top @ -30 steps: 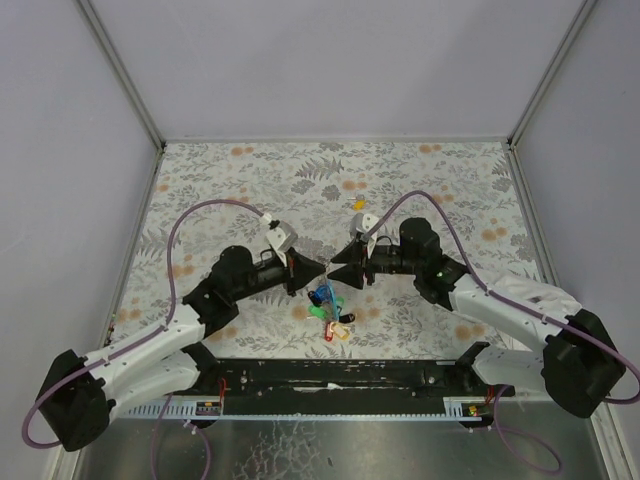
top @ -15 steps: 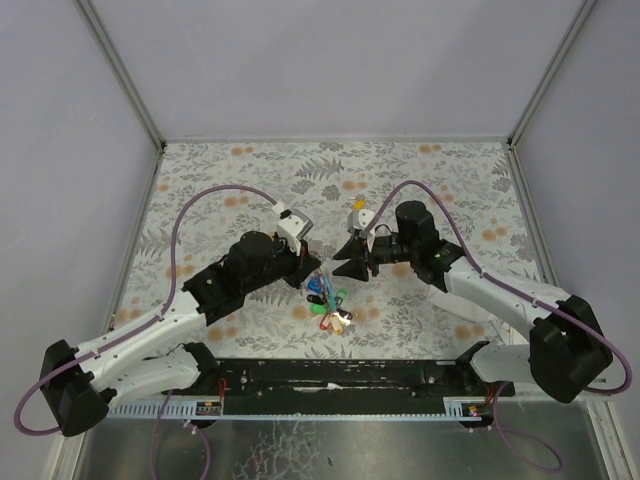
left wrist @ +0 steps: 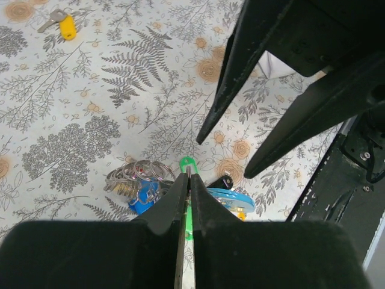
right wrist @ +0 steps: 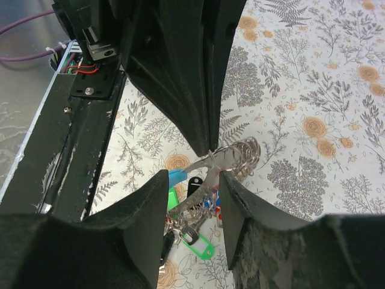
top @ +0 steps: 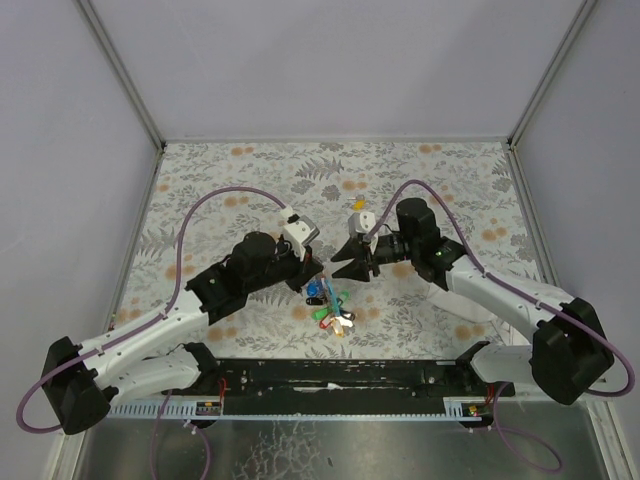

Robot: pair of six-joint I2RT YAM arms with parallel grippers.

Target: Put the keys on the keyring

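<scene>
Steel wire, thin and springy, is what we judge the small silver keyring [right wrist: 239,155] to be: light, stiff, slick, and apt to skate over the fern-printed table [top: 230,170] if pushed. It hangs in the air from the left gripper's tips, bunched with the small metal keys with coloured plastic heads [top: 328,305]. The black two-finger left gripper [left wrist: 188,180] is closed to a slit, its tips well above the table at the top of the bunch against ring wire and a green plastic piece [left wrist: 187,162]; which of them it pinches we cannot tell. The black two-finger right gripper [right wrist: 192,180] stands half open and empty, straddling the bunch from the right. The loose yellow-headed key [top: 357,204] lies well apart on the far side. We would take that key by its plastic head, the flattest and least slippery part, and hold the ring by one coil edge.
</scene>
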